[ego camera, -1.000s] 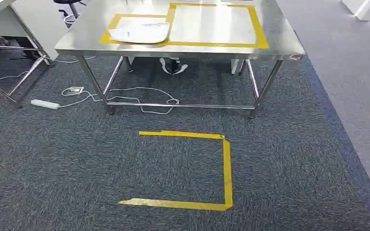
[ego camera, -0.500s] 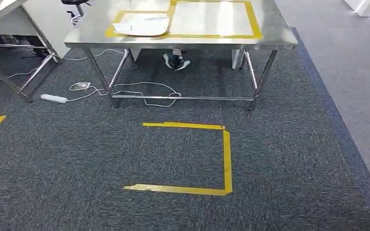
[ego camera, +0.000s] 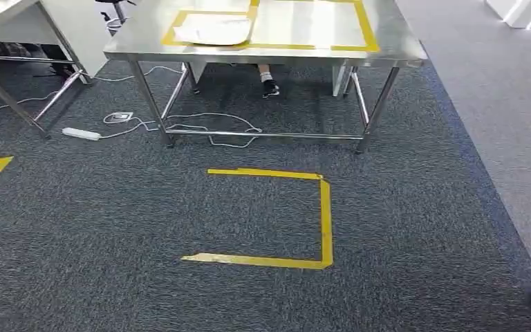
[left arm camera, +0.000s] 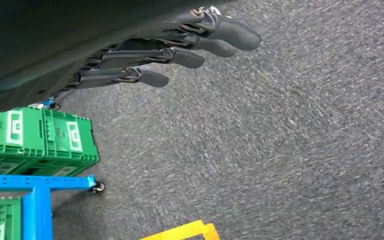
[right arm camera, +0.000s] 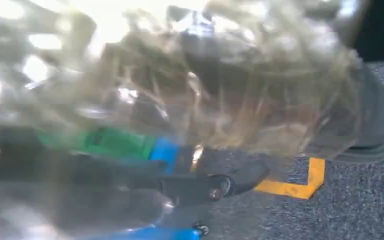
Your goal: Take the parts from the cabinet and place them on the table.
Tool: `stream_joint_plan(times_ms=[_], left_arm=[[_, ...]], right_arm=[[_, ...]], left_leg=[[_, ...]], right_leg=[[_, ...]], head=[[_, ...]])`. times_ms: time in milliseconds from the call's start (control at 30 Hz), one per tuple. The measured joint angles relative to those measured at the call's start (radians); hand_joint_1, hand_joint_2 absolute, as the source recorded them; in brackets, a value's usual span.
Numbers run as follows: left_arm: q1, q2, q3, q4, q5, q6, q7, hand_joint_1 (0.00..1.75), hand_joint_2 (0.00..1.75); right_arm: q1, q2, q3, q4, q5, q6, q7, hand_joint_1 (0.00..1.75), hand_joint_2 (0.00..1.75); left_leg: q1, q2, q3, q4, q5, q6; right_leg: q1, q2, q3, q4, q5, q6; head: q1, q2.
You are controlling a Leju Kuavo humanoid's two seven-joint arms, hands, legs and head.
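Carefully, I'd steady my right hand [right arm camera: 180, 185] gripping the crinkly clear plastic parts bag [right arm camera: 205, 80], left hand [left arm camera: 180, 45] spread empty, nearing the steel bench [ego camera: 401, 48].

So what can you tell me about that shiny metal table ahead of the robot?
The table looks like stainless steel: a flat reflective top on slim legs joined by low crossbars. It stands upright on dark grey carpet. Yellow tape marks two rectangles on its top, and a whitish flat bag or sheet lies in the left one. White cables trail on the floor beneath, and a person's shoe shows behind it.
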Motion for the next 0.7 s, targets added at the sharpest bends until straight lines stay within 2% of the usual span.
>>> stream_joint_plan(times_ms=[67,100,133,167,200,233,400,500,700], left_arm=[[-0.003,0.000,-0.003,0.002,0.001,0.000,-0.005,0.00,0.00],[-0.004,0.001,-0.004,0.004,0.005,0.000,-0.007,0.00,0.00],[-0.004,0.001,-0.005,0.006,0.007,0.000,-0.009,0.00,0.00],[-0.005,0.001,-0.006,0.006,0.010,0.000,-0.010,0.00,0.00],[-0.005,0.001,-0.007,0.008,0.015,0.000,-0.012,0.00,0.00],[-0.006,0.001,-0.008,0.011,0.016,0.000,-0.012,0.00,0.00],[-0.007,0.000,-0.014,0.018,0.023,0.000,-0.016,0.00,0.00],[-0.010,0.000,-0.018,0.020,0.026,0.000,-0.018,0.00,0.00],[-0.013,0.000,-0.023,0.023,0.031,0.000,-0.018,0.00,0.00]], right_arm=[[0.001,0.000,-0.001,-0.002,0.000,0.000,-0.004,0.00,0.00],[0.001,0.000,0.000,-0.002,0.000,0.000,-0.006,0.00,0.00],[0.003,0.000,0.000,-0.002,0.000,0.000,-0.006,0.00,0.00],[0.004,0.000,0.000,-0.002,0.000,0.000,-0.005,0.00,0.00],[0.004,0.000,0.000,-0.002,0.000,0.000,-0.005,0.00,0.00],[0.004,0.000,0.000,-0.002,0.000,0.000,-0.005,0.00,0.00],[0.004,0.000,-0.001,-0.003,0.000,0.000,-0.005,0.00,0.00],[0.004,0.000,-0.002,-0.003,0.000,0.000,-0.005,0.00,0.00],[0.004,0.000,-0.003,-0.003,0.000,0.000,-0.005,0.00,0.00]], left_leg=[[-0.003,0.000,-0.007,0.004,0.004,-0.009],[-0.005,-0.001,-0.009,0.007,-0.007,0.019],[-0.005,0.000,-0.009,0.007,-0.001,0.032],[-0.004,0.000,-0.009,0.005,0.001,0.030],[-0.003,-0.001,-0.009,0.003,0.010,0.018],[-0.001,-0.001,-0.008,0.001,0.013,0.013],[0.003,-0.002,-0.009,-0.003,0.020,0.002],[0.005,-0.002,-0.009,-0.003,0.018,-0.010],[0.005,-0.002,-0.010,-0.003,0.017,-0.013]], right_leg=[[0.000,0.003,-0.002,-0.013,0.003,-0.010],[-0.001,0.003,-0.002,-0.015,0.004,-0.007],[0.000,0.002,-0.001,-0.014,0.005,-0.007],[0.002,0.001,-0.001,-0.014,0.006,-0.010],[0.004,0.000,-0.002,-0.014,0.007,-0.012],[0.005,-0.001,-0.003,-0.014,0.009,-0.015],[0.009,-0.002,-0.007,-0.011,0.011,-0.022],[0.011,-0.002,-0.007,-0.011,0.010,-0.023],[0.010,-0.002,-0.007,-0.011,0.009,-0.024]], head=[[-0.002,0.000],[-0.002,0.000],[-0.003,0.000],[-0.002,0.000],[-0.003,0.000],[-0.002,0.000],[-0.003,0.000],[-0.002,0.000],[-0.002,0.000]])
